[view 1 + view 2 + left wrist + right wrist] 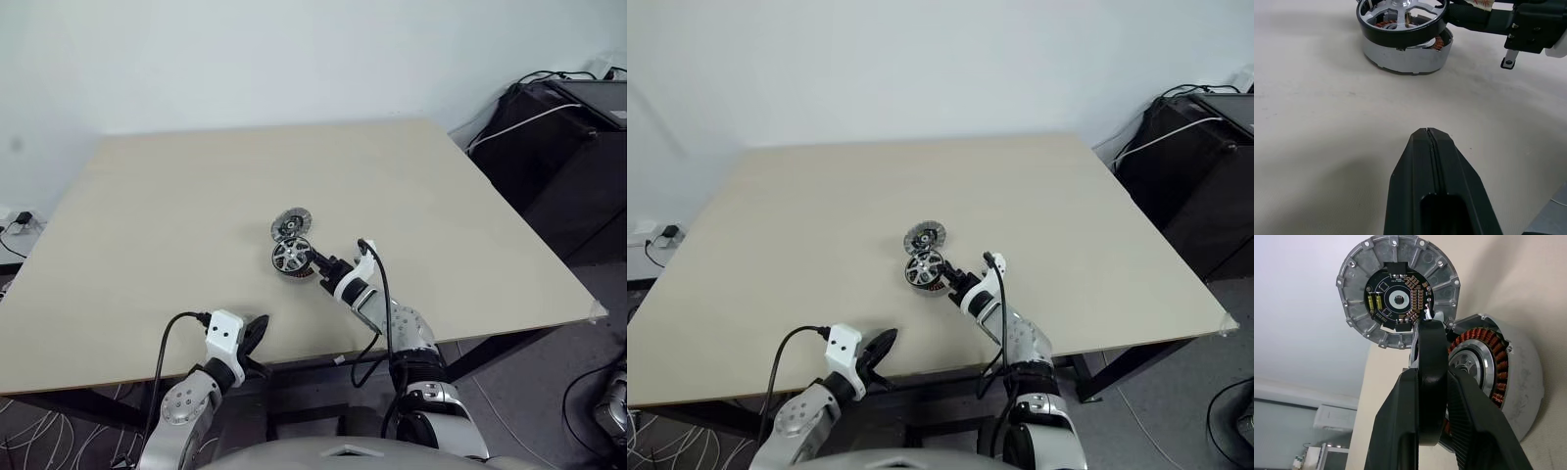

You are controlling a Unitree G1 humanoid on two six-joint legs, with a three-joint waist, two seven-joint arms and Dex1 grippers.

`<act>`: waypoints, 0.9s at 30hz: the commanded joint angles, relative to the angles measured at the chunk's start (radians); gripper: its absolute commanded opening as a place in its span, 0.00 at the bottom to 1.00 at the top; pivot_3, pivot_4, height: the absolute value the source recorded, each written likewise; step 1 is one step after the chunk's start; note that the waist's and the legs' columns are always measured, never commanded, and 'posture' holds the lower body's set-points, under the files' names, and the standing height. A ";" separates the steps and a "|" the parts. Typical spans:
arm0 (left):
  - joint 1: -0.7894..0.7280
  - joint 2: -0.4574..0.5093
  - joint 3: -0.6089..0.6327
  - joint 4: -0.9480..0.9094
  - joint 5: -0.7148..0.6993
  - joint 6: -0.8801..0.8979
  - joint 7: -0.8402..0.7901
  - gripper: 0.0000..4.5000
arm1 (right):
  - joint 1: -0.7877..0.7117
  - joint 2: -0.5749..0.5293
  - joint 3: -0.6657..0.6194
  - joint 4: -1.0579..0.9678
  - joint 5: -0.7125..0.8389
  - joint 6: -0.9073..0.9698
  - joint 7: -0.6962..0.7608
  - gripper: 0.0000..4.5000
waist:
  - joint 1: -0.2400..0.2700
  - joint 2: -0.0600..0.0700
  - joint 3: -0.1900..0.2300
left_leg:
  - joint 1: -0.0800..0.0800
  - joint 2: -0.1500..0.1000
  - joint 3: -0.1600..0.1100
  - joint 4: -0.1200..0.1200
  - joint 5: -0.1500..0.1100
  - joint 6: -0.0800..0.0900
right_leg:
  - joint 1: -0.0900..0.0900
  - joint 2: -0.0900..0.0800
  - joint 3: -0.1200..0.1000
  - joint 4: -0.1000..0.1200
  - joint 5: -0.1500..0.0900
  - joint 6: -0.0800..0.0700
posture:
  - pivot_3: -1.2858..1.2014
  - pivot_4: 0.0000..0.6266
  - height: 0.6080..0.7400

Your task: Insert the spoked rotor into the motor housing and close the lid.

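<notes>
1. Gripping the rim of the spoked rotor (1400, 19) between its two black fingers, the right hand (315, 261) reaches from the near edge toward the middle of the counter (176, 206). Its fingers are closed only as far as the rim's thickness.
2. Held edge-on in the right wrist view, the rotor sits between the fingers as a dark band. In the left wrist view it is a black ring with silver spokes, tilted and resting on top of the motor housing (1498, 377).
3. Under the rotor, the housing stands on the counter: a pale grey round shell with copper-brown windings showing around a silver centre.
4. Just beyond the housing lies the lid (1398, 291), a grey ribbed disc with a dark circuit board in its face. It is close beside the housing; whether they touch I cannot tell.
5. Nearer the counter's front edge, well apart from these parts, the left hand (257, 335) has its fingers pressed together and holds nothing.
</notes>
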 commanded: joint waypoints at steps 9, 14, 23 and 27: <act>-0.018 -0.004 -0.004 -0.041 -0.003 -0.008 -0.002 0.00 | -0.032 0.023 -0.014 0.013 -0.024 -0.023 0.022 0.20 | 0.000 0.000 0.000 | -0.002 0.000 0.000 0.000 0.000 0.000 | -0.002 0.000 0.000 0.000 0.000 0.000 | 0.52 0.00 1.00; -0.019 -0.005 -0.005 -0.039 -0.003 -0.009 -0.003 0.00 | -0.031 0.017 -0.022 0.007 -0.031 -0.025 0.027 0.54 | 0.000 0.000 -0.001 | -0.005 -0.001 0.000 0.000 0.000 0.000 | -0.005 0.000 0.000 0.001 0.000 0.000 | 0.52 0.00 1.00; -0.027 -0.010 -0.016 -0.026 -0.003 -0.012 -0.011 0.00 | -0.008 -0.008 -0.044 -0.058 -0.018 -0.014 0.032 0.99 | 0.006 0.000 -0.003 | -0.005 -0.002 0.000 0.001 0.001 0.001 | -0.004 -0.001 -0.001 0.002 0.001 0.001 | 0.52 0.00 1.00; -0.033 -0.011 -0.020 -0.022 -0.004 -0.012 -0.016 0.00 | 0.006 -0.016 -0.060 -0.099 -0.006 -0.022 0.031 0.99 | 0.007 0.000 -0.003 | -0.005 -0.003 0.000 0.001 0.001 0.001 | -0.004 -0.002 -0.002 0.001 0.001 0.001 | 0.52 0.00 1.00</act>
